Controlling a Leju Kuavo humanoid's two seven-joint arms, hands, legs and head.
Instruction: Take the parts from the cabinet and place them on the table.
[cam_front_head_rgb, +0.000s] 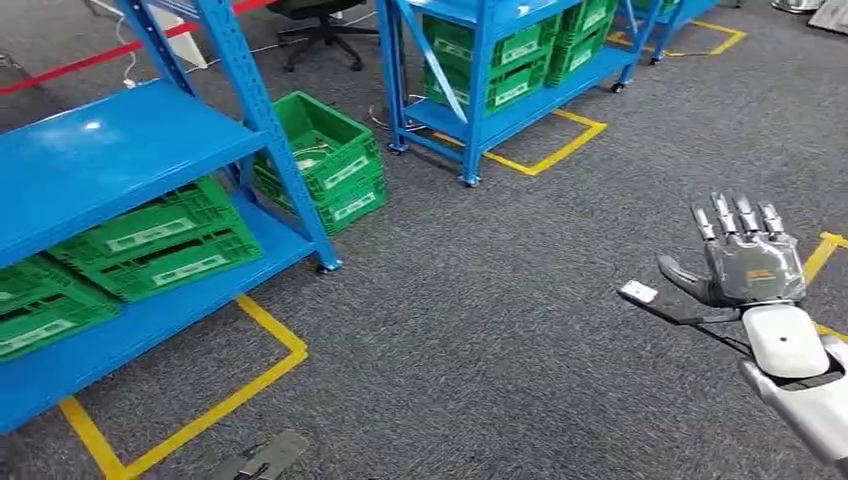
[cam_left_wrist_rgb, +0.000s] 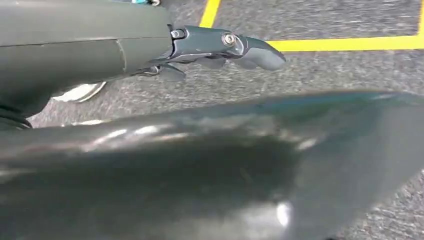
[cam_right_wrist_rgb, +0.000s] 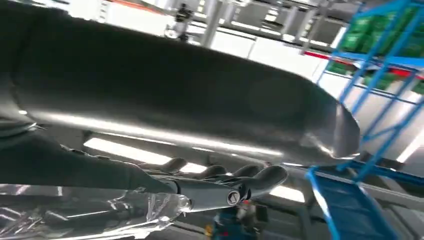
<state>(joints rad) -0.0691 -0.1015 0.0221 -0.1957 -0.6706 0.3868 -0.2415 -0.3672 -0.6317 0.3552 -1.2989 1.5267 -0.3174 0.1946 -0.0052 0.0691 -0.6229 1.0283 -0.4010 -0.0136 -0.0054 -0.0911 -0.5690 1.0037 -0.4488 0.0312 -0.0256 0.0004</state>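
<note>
Right robot hand (cam_front_head_rgb: 750, 262) fingers spread, empty; its wrist view adds crinkled plastic (cam_right_wrist_rgb: 100, 210).

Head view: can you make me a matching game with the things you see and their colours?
Things:
1. shelf rack
2. crates
3. floor tape
4. right hand

Colours:
A. yellow
B. silver-grey
C. blue
D. green

Pairs: 1-C, 2-D, 3-A, 4-B
</note>
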